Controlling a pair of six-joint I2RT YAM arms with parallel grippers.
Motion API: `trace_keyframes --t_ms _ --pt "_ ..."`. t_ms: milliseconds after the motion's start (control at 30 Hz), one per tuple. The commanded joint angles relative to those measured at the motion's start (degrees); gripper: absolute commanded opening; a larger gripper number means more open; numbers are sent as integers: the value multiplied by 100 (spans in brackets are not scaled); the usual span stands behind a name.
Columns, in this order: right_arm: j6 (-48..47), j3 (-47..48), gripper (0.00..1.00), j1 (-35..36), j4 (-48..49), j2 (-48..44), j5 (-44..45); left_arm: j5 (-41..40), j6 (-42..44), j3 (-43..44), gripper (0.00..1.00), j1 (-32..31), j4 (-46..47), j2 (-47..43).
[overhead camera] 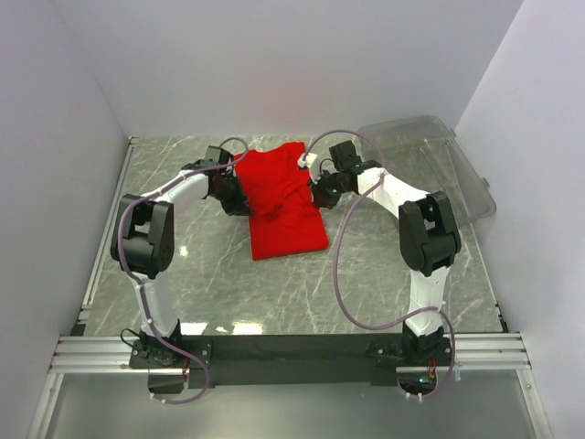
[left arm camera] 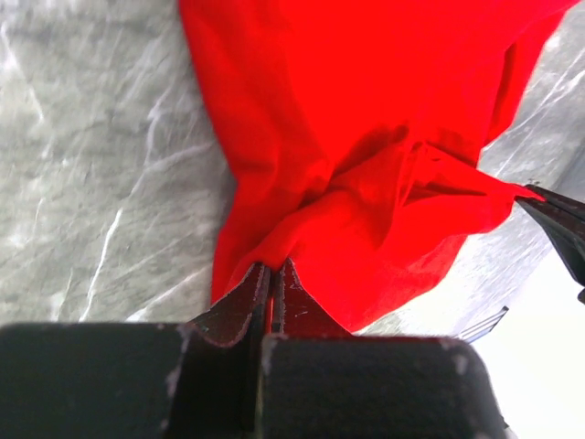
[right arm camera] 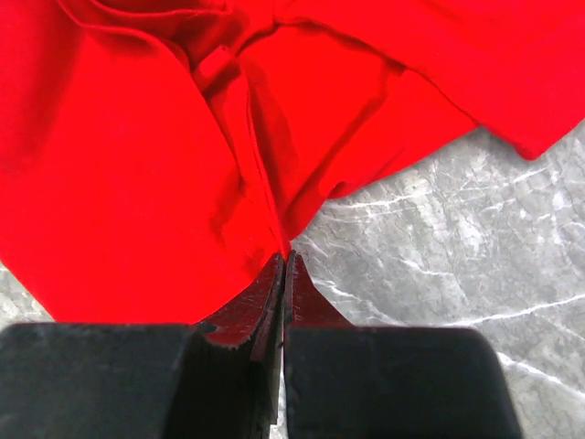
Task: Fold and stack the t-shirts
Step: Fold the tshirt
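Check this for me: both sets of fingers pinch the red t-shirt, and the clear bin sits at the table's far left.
Not quite. The clear bin sits at the table's far right, as the top external view shows. The left fingers and right fingers do pinch the red t-shirt.

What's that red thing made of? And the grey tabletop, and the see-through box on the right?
The red t-shirt looks like soft matte fabric, probably cotton knit: it bunches and creases. The tabletop is grey with white veins and a slight gloss: marble look, possibly printed laminate. The clear box seems rigid transparent plastic, judging by its moulded rim and glare.
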Motion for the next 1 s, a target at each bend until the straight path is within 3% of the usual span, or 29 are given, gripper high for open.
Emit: trace_keyframes --t_ms 0,167,233,433,467,500,567,600,733,867,967 --pt "91 224 0 -27 68 -33 98 135 214 364 1 29 -108 46" --pt "249 356 1 -18 121 125 370 118 206 364 1 29 -99 160" --pt "485 470 10 -18 69 247 528 57 188 381 1 29 -126 178" --pt "837 857 9 -27 112 380 582 -41 223 548 1 90 -204 143" --pt "864 944 11 -18 51 423 555 -23 241 644 1 99 -283 195" --pt "864 1180 21 -27 -45 485 529 -14 258 697 2 99 -336 222" --pt "899 1479 38 -27 -256 643 572 -67 302 794 14 108 -433 240" --pt "899 1542 50 -36 -362 705 607 -102 294 803 27 108 -442 231" --pt "838 1534 68 -114 -362 583 757 -330 276 891 51 169 -486 -119" --pt "672 1280 69 -352 -353 170 162 -646 337 935 60 239 -565 -603" --pt "-389 877 58 -414 -915 -217 -1077 -674 443 611 62 257 -460 -1077"
